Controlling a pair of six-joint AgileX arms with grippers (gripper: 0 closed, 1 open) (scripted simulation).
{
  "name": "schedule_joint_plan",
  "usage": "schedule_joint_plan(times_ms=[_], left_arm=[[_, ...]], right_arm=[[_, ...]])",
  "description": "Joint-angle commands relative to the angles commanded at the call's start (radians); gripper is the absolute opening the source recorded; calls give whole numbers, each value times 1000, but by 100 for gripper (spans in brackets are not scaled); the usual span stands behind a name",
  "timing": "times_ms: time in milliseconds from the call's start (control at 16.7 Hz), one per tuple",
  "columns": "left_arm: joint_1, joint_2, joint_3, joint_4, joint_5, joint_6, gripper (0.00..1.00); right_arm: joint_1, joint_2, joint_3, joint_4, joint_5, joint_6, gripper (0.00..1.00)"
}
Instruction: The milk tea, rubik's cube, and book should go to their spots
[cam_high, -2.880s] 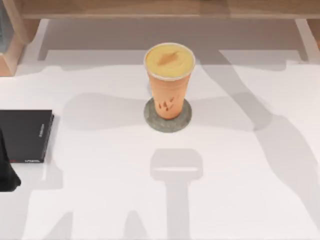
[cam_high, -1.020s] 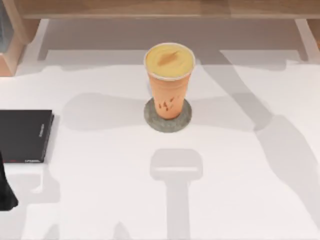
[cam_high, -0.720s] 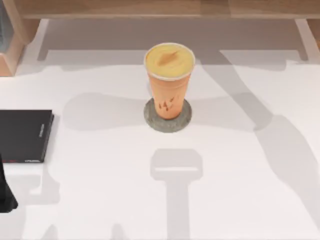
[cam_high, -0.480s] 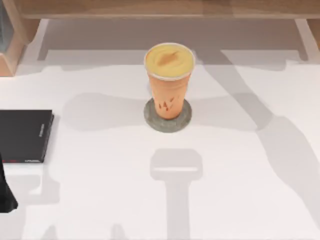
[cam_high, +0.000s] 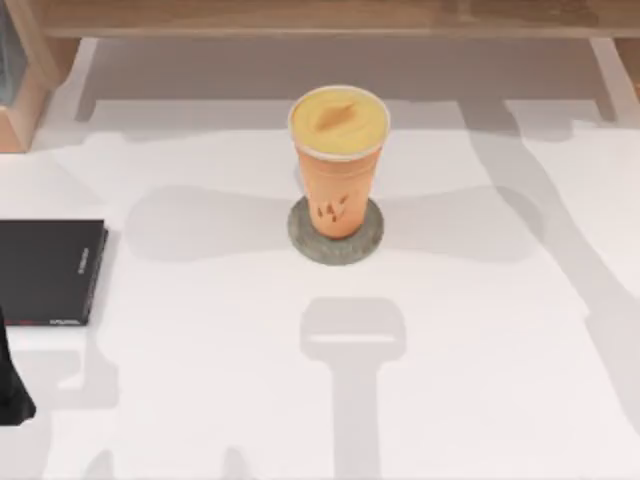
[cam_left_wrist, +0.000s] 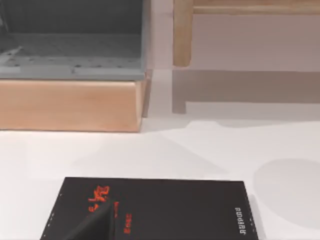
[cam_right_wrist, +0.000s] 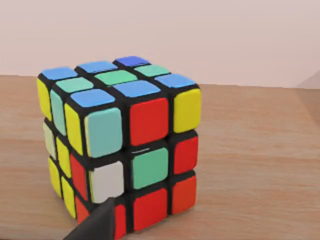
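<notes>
While a dark finger tip (cam_right_wrist: 97, 222) of the right gripper shows just in front of the scrambled rubik's cube (cam_right_wrist: 122, 142) with blue, green, red, yellow and white stickers, I cannot tell if the jaws are apart or together. The cube stands upright on a light brown wooden surface (cam_right_wrist: 250, 165), with a pale wall behind it.

On the left side, a dark finger tip (cam_left_wrist: 95, 225) of the left gripper lies over the flat black book (cam_left_wrist: 160, 210) with red marks and small white lettering, and here also I cannot tell how the jaws stand. From above, a dark part of the left arm (cam_high: 10, 385) is at the left edge of the white table (cam_high: 480, 380), just near the black book (cam_high: 45, 270).

The tall tapered orange milk tea (cam_high: 338, 160) stands upright on the round mottled grey coaster (cam_high: 336, 243) in the middle of the table, well apart from the black book. Behind the book in the left wrist view there is a wooden box (cam_left_wrist: 70, 102) with a grey inside.
</notes>
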Motion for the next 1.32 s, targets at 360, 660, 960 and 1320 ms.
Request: schedule_joint_plan(times_ms=[360,660,960,1320], left_arm=[[0,0,0,0,0,0,100],[0,0,0,0,0,0,100],[0,0,0,0,0,0,100],[0,0,0,0,0,0,100]], right_arm=[[-139,-603,-696,4,-182,10,100],[-244,-1141,-1208,1,-250,7,100],[-315,-1517,-1518,8,-251,-10,100],[-338,-1632,-1618,14,-239,-19,100]])
